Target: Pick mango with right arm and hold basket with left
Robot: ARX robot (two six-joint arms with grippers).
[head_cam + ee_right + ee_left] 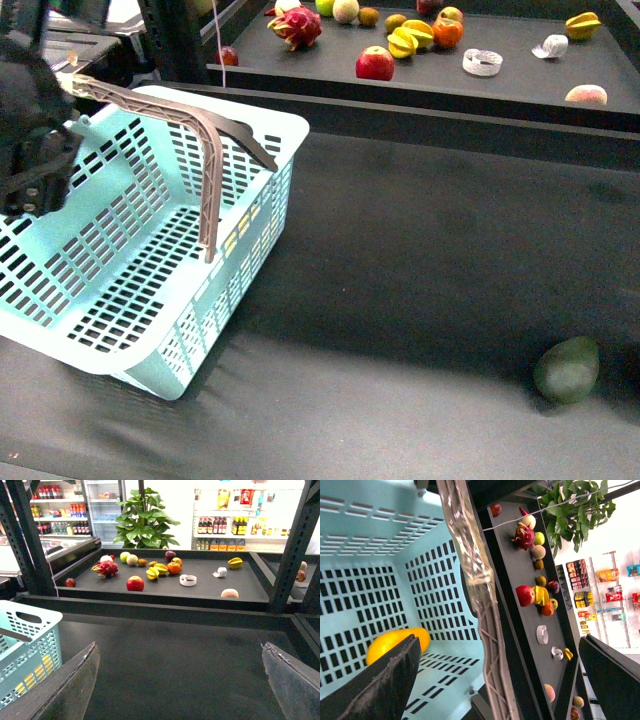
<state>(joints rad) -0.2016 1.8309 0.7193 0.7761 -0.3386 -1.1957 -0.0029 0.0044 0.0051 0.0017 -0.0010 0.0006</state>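
Inside basket (pixel 365 535) – mango (pixel 395 641) lengthwise along slotted wall

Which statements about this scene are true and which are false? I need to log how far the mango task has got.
1. The mango lies inside the basket. True.
2. The right gripper holds a fruit. False: its fingers stand wide apart with nothing between them.
3. A dark green fruit lies on the dark surface outside the basket. True.
4. The dragon fruit is in the basket. False: it sits on the back shelf with the other fruit.
5. The basket's handle lies flat on the rim. False: it is raised above the basket, running towards the left gripper.
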